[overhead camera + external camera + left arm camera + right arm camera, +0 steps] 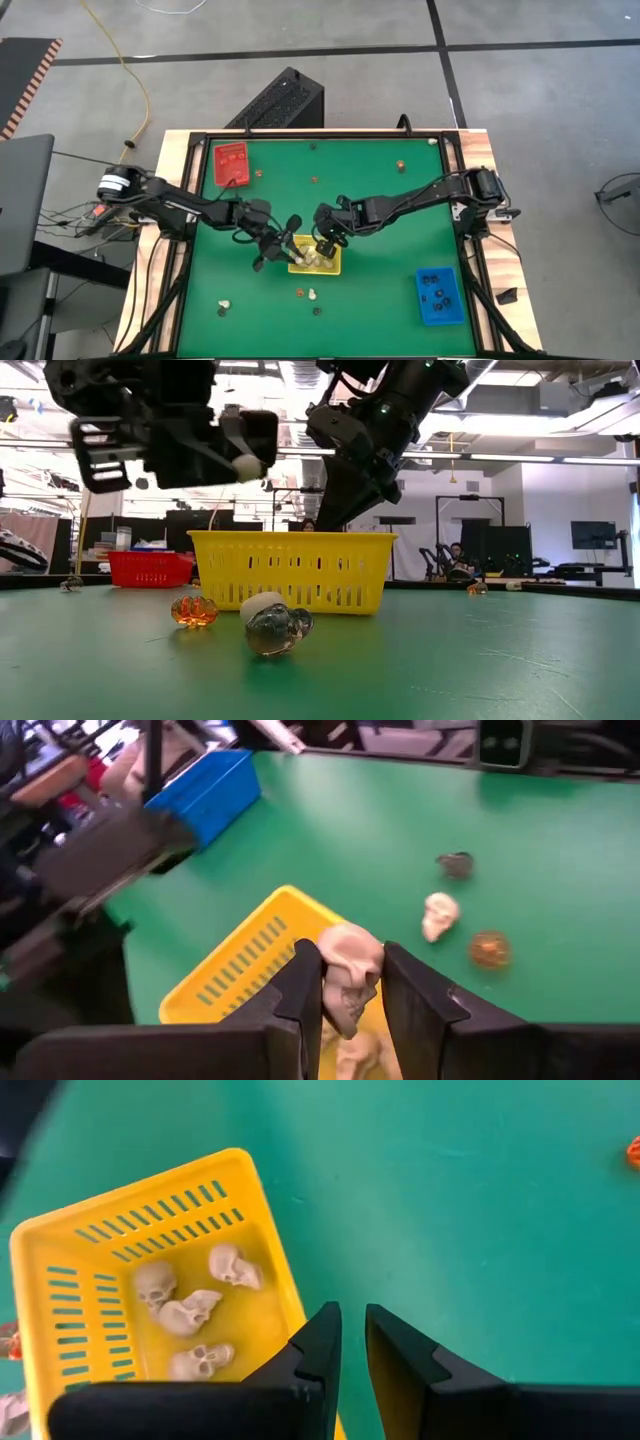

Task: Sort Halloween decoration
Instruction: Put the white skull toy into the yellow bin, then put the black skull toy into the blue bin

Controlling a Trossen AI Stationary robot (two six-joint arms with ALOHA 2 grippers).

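My left gripper point(351, 982) is shut on a cream-white skull trinket point(352, 952) and hovers over the left end of the yellow tray point(331, 266). That tray point(60, 1240) holds several cream skulls point(185, 1315). My right gripper point(353, 1325) points down over the tray's right end point(324, 247), with a narrow gap between its fingers and nothing in it. Near the table's front edge an orange pumpkin point(194, 610), a cream trinket point(262, 603) and a dark skull point(280, 630) lie on the green mat. My left gripper pinches the cream skull by its two sides point(335, 992) between the free ends of its fingers. The fingers come from the table's left, slanting a little downward. The skull is lifted clear, above the yellow tray's end wall point(240, 970).
A red tray point(231, 165) stands at the far left and a blue tray point(439, 295) with dark trinkets at the near right. More loose trinkets lie scattered: near the front left point(224, 306) and toward the far edge point(400, 165), point(314, 180).
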